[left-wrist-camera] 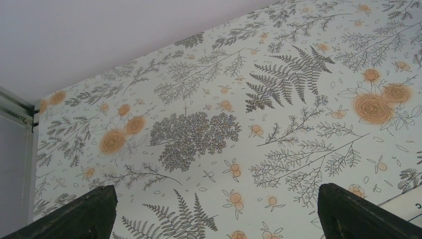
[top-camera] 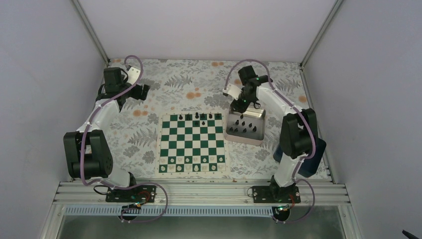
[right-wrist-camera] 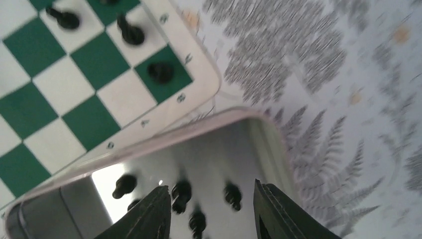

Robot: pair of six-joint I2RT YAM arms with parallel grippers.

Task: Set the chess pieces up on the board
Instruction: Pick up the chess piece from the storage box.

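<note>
The green and white board (top-camera: 191, 144) lies mid-table, with several black chess pieces (top-camera: 197, 116) along its far row. More black pieces (top-camera: 245, 128) lie in the silvery tray (top-camera: 244, 141) just right of the board. My right gripper (top-camera: 240, 105) hovers over the tray's far end. In the right wrist view it (right-wrist-camera: 211, 201) stands open above loose pieces (right-wrist-camera: 181, 191) on the tray floor (right-wrist-camera: 214, 154), gripping none. The board's corner (right-wrist-camera: 45, 109) shows there with three pieces (right-wrist-camera: 130, 32). My left gripper (top-camera: 142, 92) is wide open over bare cloth (left-wrist-camera: 219, 219).
Small white pieces (top-camera: 191, 168) line the board's near row. A dark blue box (top-camera: 311, 157) sits behind the right arm's base. The floral tablecloth (left-wrist-camera: 278, 84) covers the table, and grey walls close in on three sides.
</note>
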